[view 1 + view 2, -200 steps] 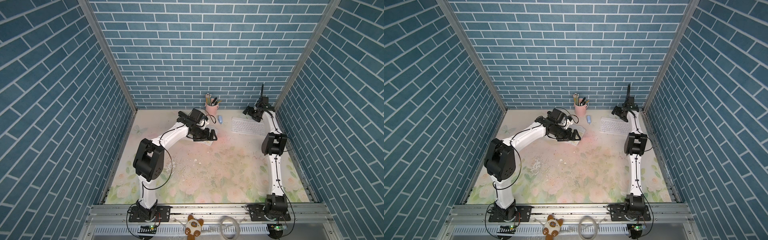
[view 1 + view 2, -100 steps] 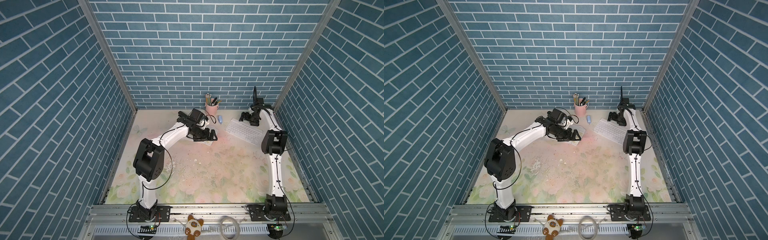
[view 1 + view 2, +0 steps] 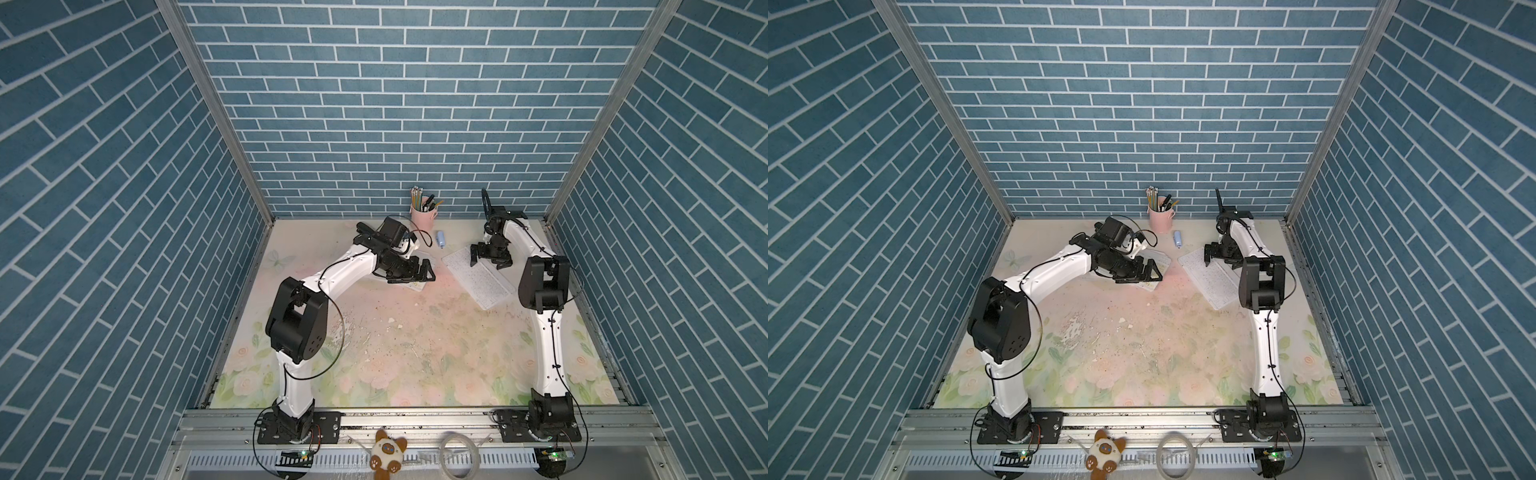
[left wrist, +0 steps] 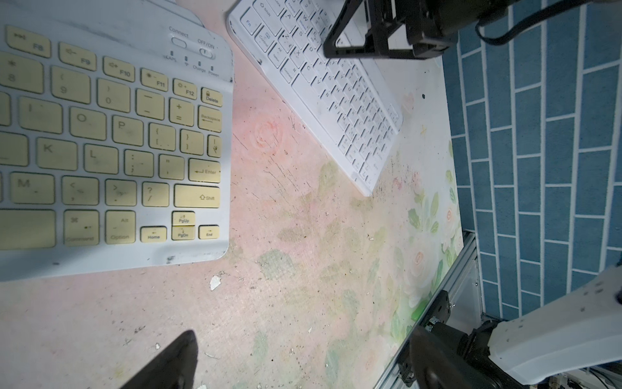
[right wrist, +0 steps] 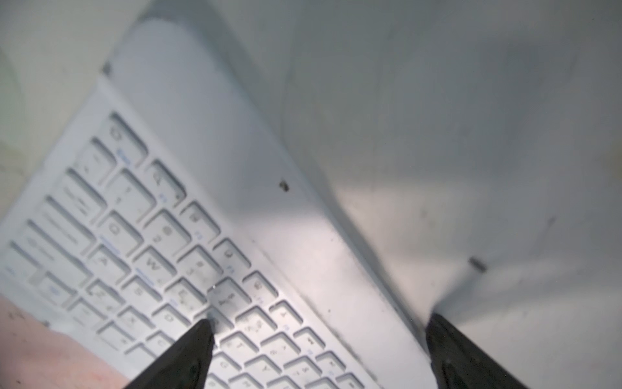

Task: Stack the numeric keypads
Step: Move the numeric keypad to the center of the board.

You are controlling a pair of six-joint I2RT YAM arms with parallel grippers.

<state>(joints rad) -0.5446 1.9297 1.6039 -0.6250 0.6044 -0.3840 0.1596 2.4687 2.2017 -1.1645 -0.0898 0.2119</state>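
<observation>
The white-keyed keypad lies slantwise on the table, right of centre in both top views. The right gripper is spread wide over its upper end, gripping nothing. The yellow-keyed keypad sits left of centre under the left gripper, whose jaws look parted and empty. Both keypads look light, stiff and slick — probably best pinched across the bare frame strip, not the keys.
</observation>
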